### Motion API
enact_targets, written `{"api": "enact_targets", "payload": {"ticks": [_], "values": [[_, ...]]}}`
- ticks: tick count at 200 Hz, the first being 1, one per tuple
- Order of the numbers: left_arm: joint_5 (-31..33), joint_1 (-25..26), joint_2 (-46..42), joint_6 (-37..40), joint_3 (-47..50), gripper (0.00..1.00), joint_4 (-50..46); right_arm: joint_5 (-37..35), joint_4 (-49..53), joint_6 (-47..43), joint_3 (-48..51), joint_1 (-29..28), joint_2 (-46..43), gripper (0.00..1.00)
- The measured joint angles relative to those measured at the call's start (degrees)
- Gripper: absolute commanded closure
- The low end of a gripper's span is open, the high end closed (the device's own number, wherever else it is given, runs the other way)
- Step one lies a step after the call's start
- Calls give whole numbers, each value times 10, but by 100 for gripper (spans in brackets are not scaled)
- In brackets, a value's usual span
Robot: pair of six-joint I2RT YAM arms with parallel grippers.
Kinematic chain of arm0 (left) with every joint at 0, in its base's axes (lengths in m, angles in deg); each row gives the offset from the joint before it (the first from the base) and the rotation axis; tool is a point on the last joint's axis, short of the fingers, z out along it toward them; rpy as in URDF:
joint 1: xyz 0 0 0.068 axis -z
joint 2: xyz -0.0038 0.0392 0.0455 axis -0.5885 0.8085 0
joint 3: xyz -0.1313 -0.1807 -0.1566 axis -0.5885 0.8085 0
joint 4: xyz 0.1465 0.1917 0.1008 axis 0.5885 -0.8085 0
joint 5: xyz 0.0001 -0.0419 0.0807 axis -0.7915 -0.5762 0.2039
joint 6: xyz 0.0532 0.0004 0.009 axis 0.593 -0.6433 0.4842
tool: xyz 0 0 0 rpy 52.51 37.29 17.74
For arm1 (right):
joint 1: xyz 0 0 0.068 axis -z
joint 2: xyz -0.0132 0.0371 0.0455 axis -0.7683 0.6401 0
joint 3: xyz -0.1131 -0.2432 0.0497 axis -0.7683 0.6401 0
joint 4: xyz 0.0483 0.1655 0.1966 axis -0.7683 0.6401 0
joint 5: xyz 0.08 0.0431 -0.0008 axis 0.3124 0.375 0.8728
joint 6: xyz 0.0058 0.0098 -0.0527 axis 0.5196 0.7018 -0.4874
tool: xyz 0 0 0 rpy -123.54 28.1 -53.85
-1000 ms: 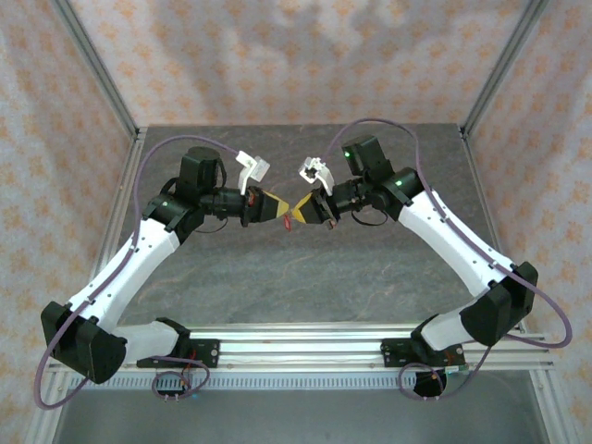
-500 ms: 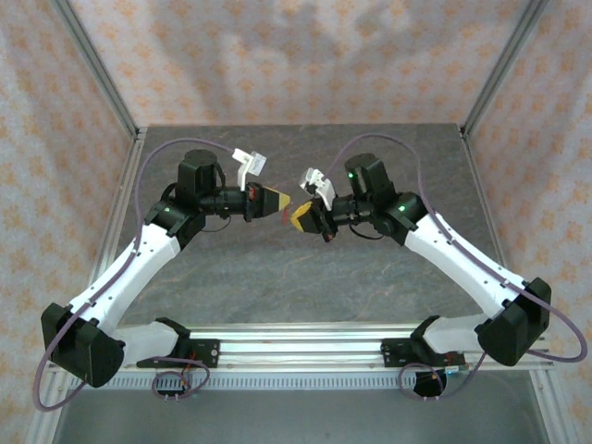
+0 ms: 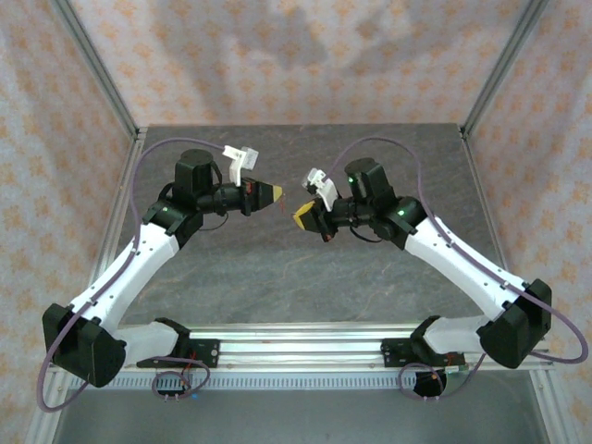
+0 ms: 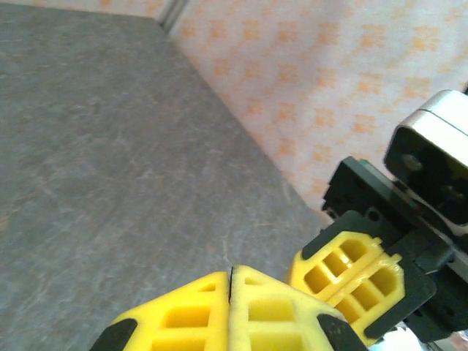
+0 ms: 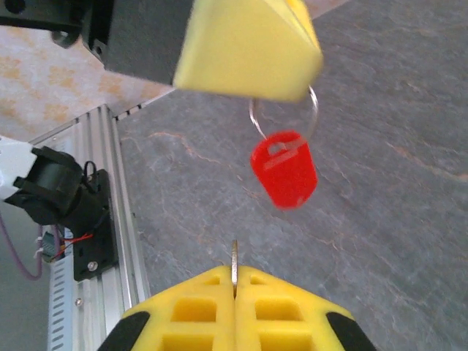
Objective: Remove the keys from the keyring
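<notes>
Grey table (image 3: pixel 277 277), left arm (image 3: pixel 139 252) and right arm (image 3: pixel 462 261) raised over it, tips near each other, left gripper (image 3: pixel 276 192) clamped on the keyring (image 5: pixel 284 170) by its wire loop, red tag dangling, right gripper (image 3: pixel 299 218) pinching the key (image 5: pixel 235 257), edge-on, clear of the loop.

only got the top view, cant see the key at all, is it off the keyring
observer: Yes. In the right wrist view the right fingers pinch the key edge-on, with a clear gap to the keyring.
operator: so whats holding the keyring
observer: The left fingers grip its wire loop, and the red part dangles below them.
operator: left fingers fully shut
observer: Yes, the left wrist view shows them pressed together with no gap.
</notes>
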Motion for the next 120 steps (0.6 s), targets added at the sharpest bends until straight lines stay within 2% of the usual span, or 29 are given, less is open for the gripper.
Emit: {"api": "enact_targets", "payload": {"ticks": [36, 73, 120], "values": [[76, 0, 21, 3, 38, 100, 3, -20, -28, 40, 60, 15, -20, 100], [167, 0, 86, -32, 118, 100, 52, -54, -76, 92, 117, 17, -23, 100], [225, 0, 183, -58, 135, 98, 97, -84, -135, 152, 181, 21, -22, 100]]}}
